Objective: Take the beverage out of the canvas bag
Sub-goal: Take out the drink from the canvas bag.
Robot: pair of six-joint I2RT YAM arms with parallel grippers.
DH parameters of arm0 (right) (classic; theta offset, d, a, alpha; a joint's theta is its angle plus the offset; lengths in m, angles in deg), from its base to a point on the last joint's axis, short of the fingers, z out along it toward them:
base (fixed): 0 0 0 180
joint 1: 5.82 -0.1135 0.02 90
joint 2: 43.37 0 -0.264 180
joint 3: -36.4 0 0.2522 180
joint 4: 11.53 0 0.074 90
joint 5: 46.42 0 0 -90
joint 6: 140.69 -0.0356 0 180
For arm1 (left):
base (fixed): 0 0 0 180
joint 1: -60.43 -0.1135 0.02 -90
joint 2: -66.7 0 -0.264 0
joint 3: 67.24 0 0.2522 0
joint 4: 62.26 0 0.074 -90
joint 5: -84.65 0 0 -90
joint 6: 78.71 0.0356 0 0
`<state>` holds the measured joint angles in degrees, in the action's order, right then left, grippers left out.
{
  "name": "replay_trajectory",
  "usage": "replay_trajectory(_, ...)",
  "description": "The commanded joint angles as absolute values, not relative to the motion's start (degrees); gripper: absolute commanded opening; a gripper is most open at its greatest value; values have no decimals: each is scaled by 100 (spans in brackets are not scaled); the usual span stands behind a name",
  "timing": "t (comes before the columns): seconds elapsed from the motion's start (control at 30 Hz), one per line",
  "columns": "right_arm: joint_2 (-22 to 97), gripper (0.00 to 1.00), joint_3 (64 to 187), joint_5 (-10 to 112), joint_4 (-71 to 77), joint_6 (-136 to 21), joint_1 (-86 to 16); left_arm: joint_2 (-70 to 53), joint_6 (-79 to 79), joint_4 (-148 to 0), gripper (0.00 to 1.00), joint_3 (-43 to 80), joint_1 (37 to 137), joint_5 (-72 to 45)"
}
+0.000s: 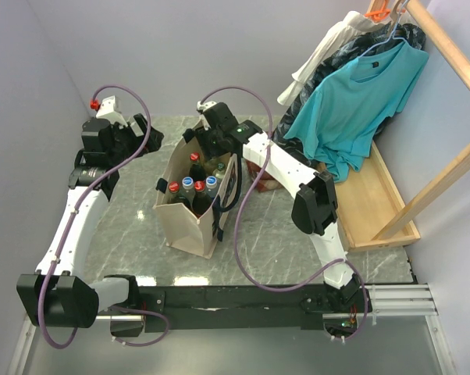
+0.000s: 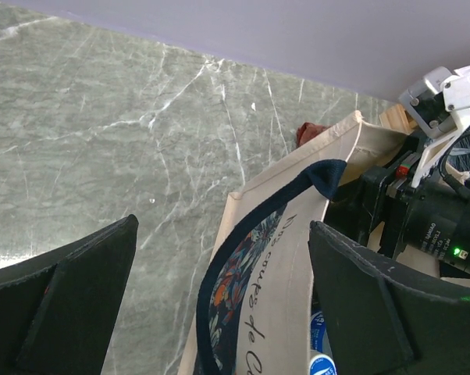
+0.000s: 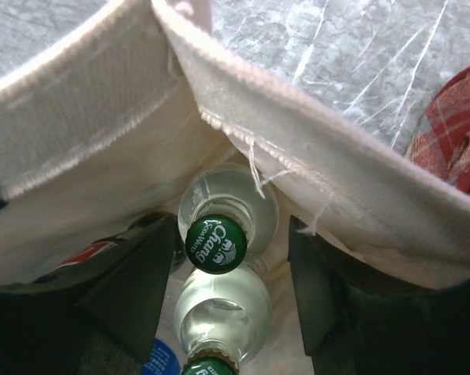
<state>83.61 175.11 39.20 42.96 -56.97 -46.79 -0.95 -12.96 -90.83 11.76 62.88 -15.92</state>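
As half-open, empty jaws straddle the green-capped glass bottle (image 3: 216, 244), the right gripper (image 3: 231, 234) may snag the beige canvas bag (image 3: 336, 180) — tipping it.

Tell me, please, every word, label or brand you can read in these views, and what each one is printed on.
"Chang": on the green bottle cap inside the bag; the smaller line beneath it is too small to read.
"de": in the cursive print on the canvas bag; the other words in that print are cut off or folded, so I cannot read them.
Blue cap: white marks, cut off at the frame edge, unreadable.
Top view: nothing legible.
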Motion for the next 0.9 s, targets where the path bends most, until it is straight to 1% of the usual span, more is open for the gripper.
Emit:
replay_trajectory(0.0, 8494, 64, 17751, 3989, 4310, -5684, -4573, -45, -1279, -8841, 96, 1148, 6289, -1686)
replay_trajectory(0.07, 8547, 62, 17839, 4015, 4397, -5666, -4573, -53, -1288, -8832, 96, 1121, 6289, -1695)
replay_trajectory(0.47, 8679, 63, 17927, 4103, 4407, -5631, -4573, -53, -1244, -8903, 96, 1148, 6289, -1581)
replay_trajectory(0.5, 8688, 62, 17936, 4112, 4415, -5640, -4573, -45, -1244, -8911, 96, 1139, 6289, -1581)
replay_trajectory(0.6, 8750, 53, 18033, 4164, 4477, -5640, -4573, -36, -1252, -8894, 96, 1130, 6289, -1581)
replay_trajectory(0.73, 8741, 53, 18015, 4165, 4477, -5640, -4573, -53, -1270, -8885, 96, 1130, 6289, -1625)
replay_trajectory(0.77, 8732, 52, 17998, 4173, 4477, -5640, -4573, -62, -1279, -8877, 96, 1121, 6289, -1633)
replay_trajectory(0.8, 8724, 47, 17989, 4173, 4468, -5631, -4573, -62, -1279, -8868, 96, 1130, 6289, -1633)
replay_trajectory(0.87, 8723, 46, 17980, 4165, 4468, -5622, -4573, -62, -1288, -8876, 96, 1121, 6289, -1651)
